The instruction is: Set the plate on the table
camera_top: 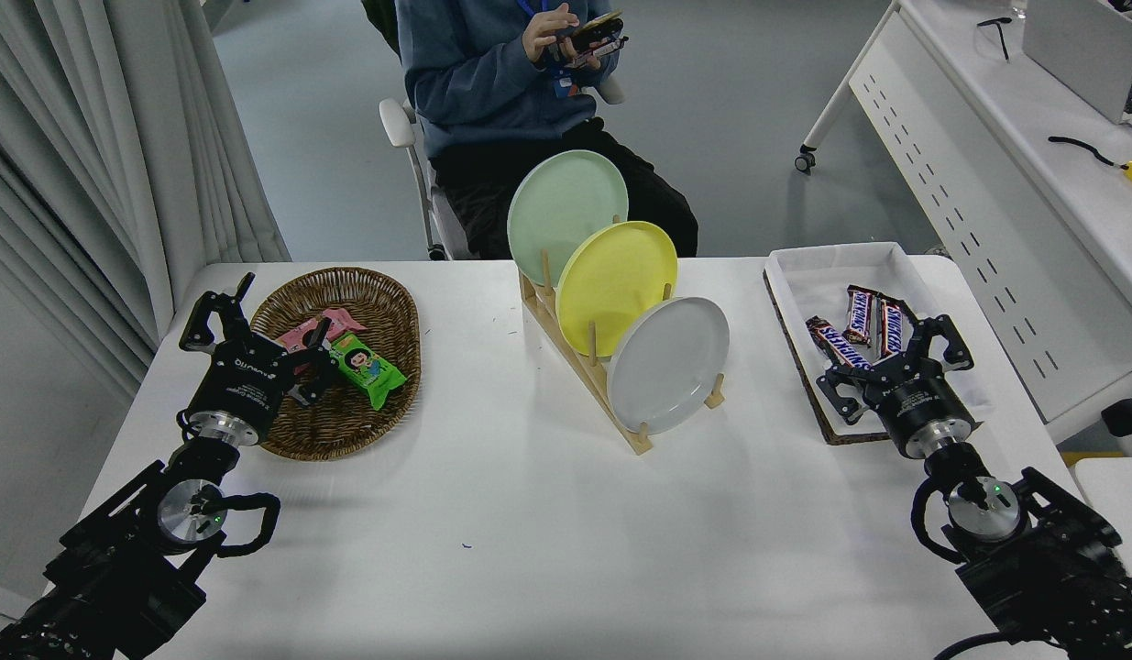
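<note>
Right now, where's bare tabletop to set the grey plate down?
Best patch: the near table, in front of the wooden rack, between both arms. A narrower strip lies between the wicker basket and the rack. Crowded: right side, by the snack tray and right gripper.

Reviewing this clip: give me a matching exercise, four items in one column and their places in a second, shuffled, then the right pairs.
Items:
1. grey plate
2. pale green plate
3. green snack packet
4. chocolate bars

Places:
A. in the wicker basket
B. nearest slot of the wooden rack
C. in the white tray
D. farthest slot of the rack

Pairs: 1-B, 2-D, 3-A, 4-C
</note>
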Motion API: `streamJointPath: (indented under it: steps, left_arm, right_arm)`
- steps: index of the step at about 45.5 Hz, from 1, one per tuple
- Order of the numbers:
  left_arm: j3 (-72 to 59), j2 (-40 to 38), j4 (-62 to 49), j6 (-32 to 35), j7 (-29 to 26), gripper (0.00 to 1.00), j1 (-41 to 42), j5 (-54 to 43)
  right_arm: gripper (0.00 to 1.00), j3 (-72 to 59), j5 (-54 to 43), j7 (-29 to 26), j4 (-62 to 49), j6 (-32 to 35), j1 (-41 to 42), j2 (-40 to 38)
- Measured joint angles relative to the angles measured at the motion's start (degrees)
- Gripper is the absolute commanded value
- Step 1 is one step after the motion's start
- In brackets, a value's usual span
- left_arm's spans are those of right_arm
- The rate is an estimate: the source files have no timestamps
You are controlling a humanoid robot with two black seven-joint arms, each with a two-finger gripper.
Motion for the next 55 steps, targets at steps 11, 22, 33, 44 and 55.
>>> streamJointPath:
  steps: [11,22,33,44,55]
  left_arm:
    - [-0.02,0.00,-0.02,-0.08,-0.06,1.00,0.00,0.00]
    - [0.01,0.00,-0.03,-0.02,-0.01,1.00,0.00,0.00]
    - [0.04,-0.02,-0.03,0.00,0.01,1.00,0.00,0.00]
    - [0.04,-0.02,-0.02,0.00,0.01,1.00,0.00,0.00]
    - [0.04,-0.01,-0.02,0.01,0.01,1.00,0.00,0.00]
  right_arm:
    - [1.00,-0.06,-0.22,0.00,0.01,0.02,-0.56,0.11]
    - [1.00,-0.03,-0.33,0.00,0.04,0.01,-0.77,0.13]
    - [1.00,0.04,-0.36,0.00,0.03,0.01,-0.66,-0.02]
    - [1.00,0.19,-0.34,0.00,-0.82,-0.07,0.46,-0.41]
    - [1.00,0.17,-0.29,-0.04,-2.24,-0.07,1.37,-1.17]
